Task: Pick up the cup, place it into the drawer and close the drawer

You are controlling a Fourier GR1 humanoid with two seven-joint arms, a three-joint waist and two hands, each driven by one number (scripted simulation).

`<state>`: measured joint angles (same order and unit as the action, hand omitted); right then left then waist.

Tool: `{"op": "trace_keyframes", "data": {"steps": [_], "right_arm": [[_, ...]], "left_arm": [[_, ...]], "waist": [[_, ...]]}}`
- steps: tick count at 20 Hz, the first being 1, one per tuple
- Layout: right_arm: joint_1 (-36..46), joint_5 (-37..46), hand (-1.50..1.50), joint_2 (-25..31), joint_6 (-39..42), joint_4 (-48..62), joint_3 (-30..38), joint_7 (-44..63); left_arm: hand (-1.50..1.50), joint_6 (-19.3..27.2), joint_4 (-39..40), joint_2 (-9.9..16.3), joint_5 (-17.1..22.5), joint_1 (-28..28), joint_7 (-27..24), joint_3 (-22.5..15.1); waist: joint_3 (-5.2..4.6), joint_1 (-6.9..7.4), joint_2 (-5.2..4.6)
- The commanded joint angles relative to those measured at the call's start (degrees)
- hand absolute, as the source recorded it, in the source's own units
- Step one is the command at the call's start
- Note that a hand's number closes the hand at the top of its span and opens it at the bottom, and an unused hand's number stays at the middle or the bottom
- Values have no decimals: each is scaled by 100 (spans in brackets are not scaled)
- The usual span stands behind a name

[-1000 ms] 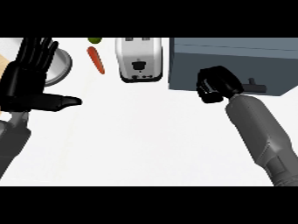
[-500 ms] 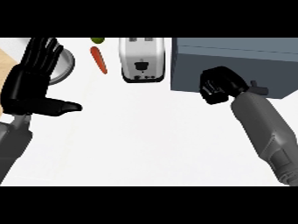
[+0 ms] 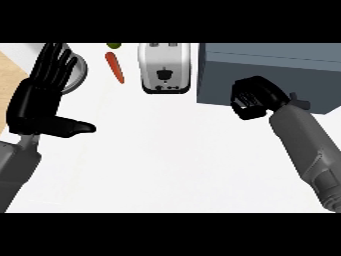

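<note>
The right hand [image 3: 253,98] is up against the front of the grey drawer unit [image 3: 276,70] at the far right corner of the tabletop [image 3: 173,150]; its fingers are curled in tight, and whether they're wrapped round the cup or just clenched I honestly can't tell, because no cup shows anywhere (if it's there, it's buried inside that fist). So where the task's thing is: hidden in the hand, already in the drawer, or somewhere out of view; can't say which from here.

My read is that we're at the drawer end of the job, either putting in or pushing shut. To do that well I'd keep the wrist square to the drawer face so the push goes straight back instead of skewing it; if the cup is in the hand, get it over the opening before letting go, and pull the fingers clear before closing; a small dark handle [image 3: 297,100] pokes out just beside the wrist, easy to snag.

The left hand [image 3: 44,102] sits at the left edge, released, fingers straight up, thumb out to the side; just resting.

Other stuff along the far edge: a toaster [image 3: 164,67] just left of the drawer unit, a carrot [image 3: 114,67] left of that, something small and green [image 3: 114,45] behind the carrot, and a grey round thing [image 3: 75,75] half hidden behind the left fingers.
</note>
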<state>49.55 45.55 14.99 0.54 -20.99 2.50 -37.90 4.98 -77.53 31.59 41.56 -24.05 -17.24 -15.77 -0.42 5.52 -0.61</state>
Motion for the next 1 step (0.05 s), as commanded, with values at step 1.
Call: {"op": "trace_keyframes", "data": {"steps": [1], "right_arm": [[624,-137,150,466,-267,396,453,847]], "left_arm": [[-150,17,37,-87,-25,-53,-1,-19]], "waist": [[65,124,-246]]}}
